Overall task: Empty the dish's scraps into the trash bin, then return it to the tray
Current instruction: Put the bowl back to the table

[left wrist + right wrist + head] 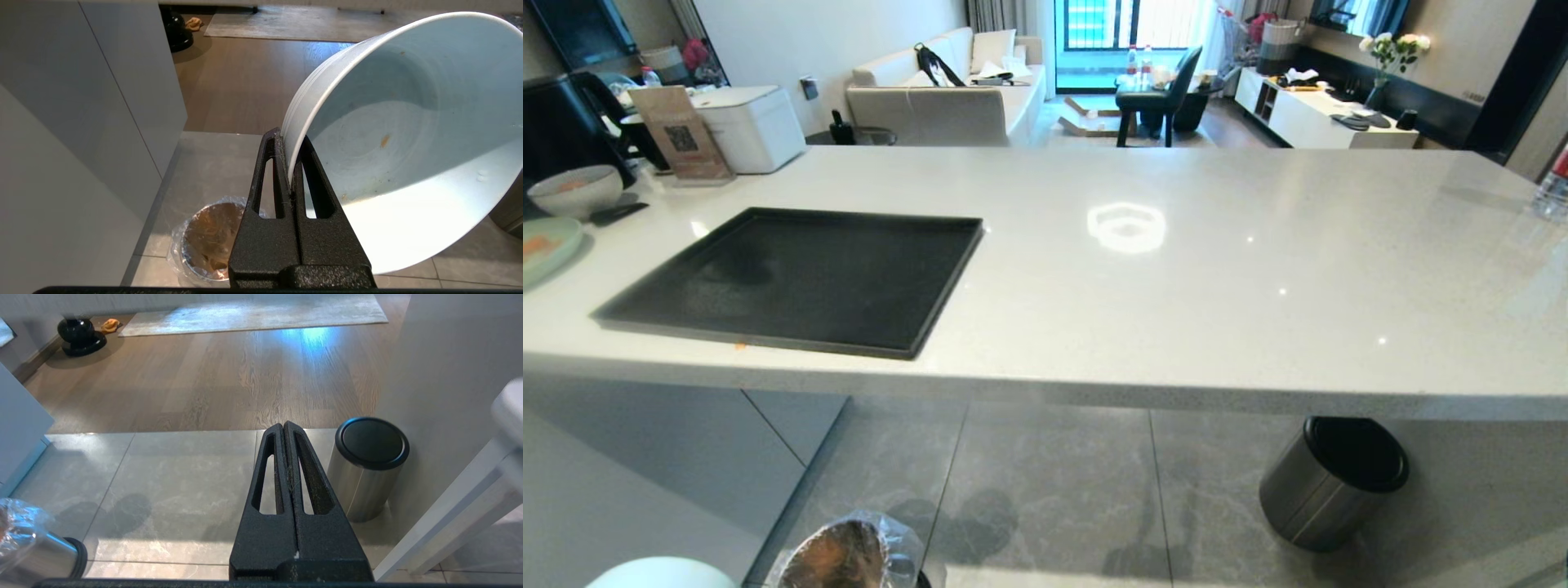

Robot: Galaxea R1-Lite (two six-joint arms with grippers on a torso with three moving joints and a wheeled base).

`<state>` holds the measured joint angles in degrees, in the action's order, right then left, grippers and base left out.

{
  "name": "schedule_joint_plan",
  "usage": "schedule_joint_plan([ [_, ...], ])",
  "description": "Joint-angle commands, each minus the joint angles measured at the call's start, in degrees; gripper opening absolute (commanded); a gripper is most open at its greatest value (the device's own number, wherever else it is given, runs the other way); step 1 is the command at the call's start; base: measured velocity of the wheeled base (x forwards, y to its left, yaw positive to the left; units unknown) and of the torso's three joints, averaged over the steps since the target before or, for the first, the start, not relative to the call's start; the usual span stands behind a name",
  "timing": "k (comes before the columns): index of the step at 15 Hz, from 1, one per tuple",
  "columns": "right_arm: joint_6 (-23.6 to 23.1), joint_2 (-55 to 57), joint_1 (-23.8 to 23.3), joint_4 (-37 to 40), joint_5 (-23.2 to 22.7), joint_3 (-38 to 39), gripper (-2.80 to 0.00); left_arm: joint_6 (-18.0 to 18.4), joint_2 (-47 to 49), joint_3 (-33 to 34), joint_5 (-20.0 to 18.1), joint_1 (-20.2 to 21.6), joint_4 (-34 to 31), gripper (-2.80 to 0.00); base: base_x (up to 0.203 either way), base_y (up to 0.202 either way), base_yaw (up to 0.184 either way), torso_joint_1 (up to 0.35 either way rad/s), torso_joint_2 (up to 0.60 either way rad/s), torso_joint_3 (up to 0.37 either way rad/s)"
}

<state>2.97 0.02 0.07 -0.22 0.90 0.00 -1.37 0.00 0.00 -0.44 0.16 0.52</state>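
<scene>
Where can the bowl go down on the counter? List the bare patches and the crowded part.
The tray holds nothing. The counter between the tray's right rim and the water bottle is bare. It is crowded at the far left: grey-white bowl, green plate, paper bag, white appliance.

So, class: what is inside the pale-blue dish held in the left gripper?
The dish is almost empty: only a small orange speck and faint smears on its white inside. The left gripper hides a narrow strip at the rim.
</scene>
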Motion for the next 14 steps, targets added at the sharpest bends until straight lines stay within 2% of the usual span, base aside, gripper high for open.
schedule_joint_plan([
  [1, 0.01, -0.02, 0.01, -0.04, 0.06, -0.03, -2.80, -0.04, 0.09, 0.00, 0.00, 0.02, 0.00, -2.80, 0.000, 0.000, 0.000, 0.107, -0.48, -0.378],
  [14, 0.01, -0.01, 0.01, 0.02, -0.01, 0.00, -2.80, -0.04, 0.08, 0.00, 0.00, 0.02, 0.02, -2.80, 0.000, 0.000, 0.000, 0.166, -0.53, -0.366],
])
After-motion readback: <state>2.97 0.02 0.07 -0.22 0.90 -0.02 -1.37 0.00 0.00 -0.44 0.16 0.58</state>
